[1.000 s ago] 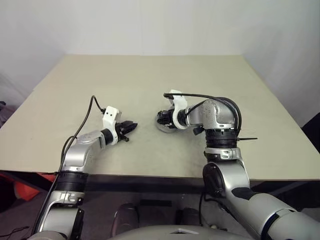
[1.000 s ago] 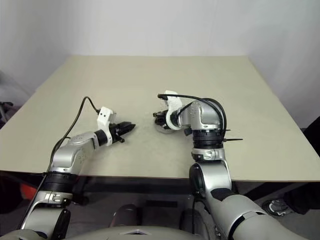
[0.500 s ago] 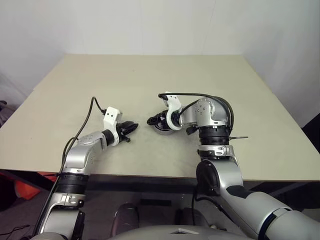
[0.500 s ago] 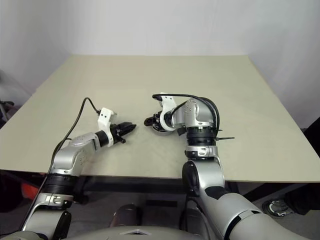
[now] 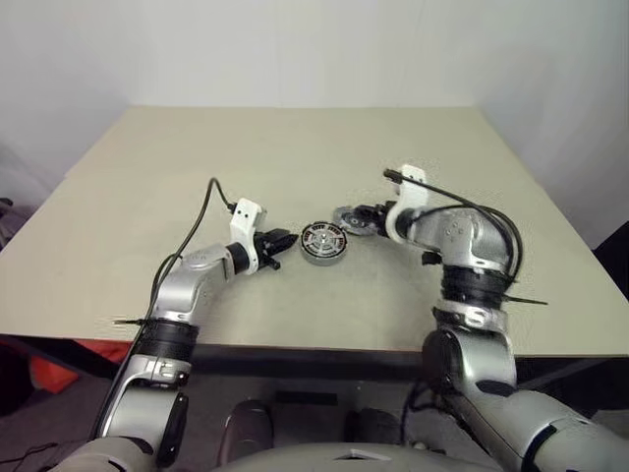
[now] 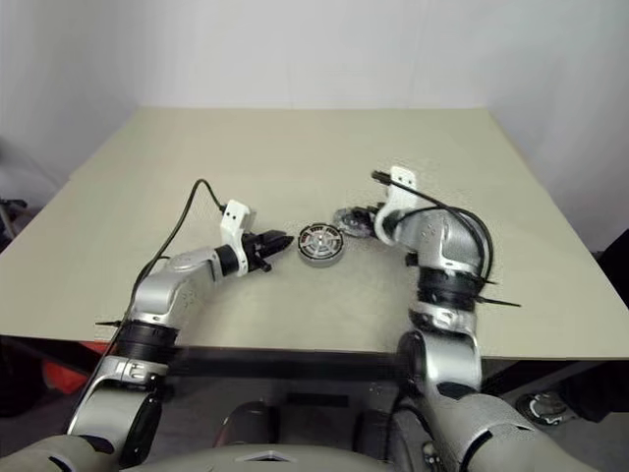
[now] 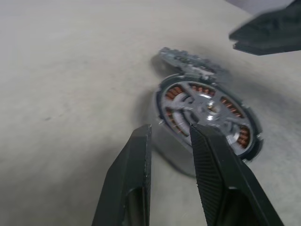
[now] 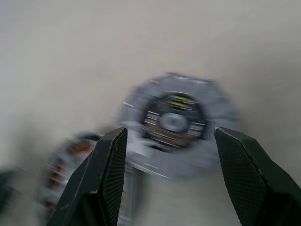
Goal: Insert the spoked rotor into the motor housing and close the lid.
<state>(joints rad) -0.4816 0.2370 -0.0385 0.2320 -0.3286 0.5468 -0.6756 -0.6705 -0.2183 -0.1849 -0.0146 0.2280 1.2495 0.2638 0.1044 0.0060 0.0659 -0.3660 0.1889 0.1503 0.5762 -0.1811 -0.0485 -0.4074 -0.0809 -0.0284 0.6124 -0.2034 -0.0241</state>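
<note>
Right arm swung right, jaws now wide | lid (image 8: 178,123) beyond them | left jaws narrow, empty

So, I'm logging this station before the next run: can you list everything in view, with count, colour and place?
motor housing: one, silver with copper windings, spoked rotor seated inside, near the table's front middle.
lid: one, silver-grey, lying on the table at the housing's far right edge.
table: one, beige, under everything.
left gripper: one, black fingers, slightly parted, empty, just left of the housing.
right gripper: one, black fingers, open, empty, right at the lid.
</note>
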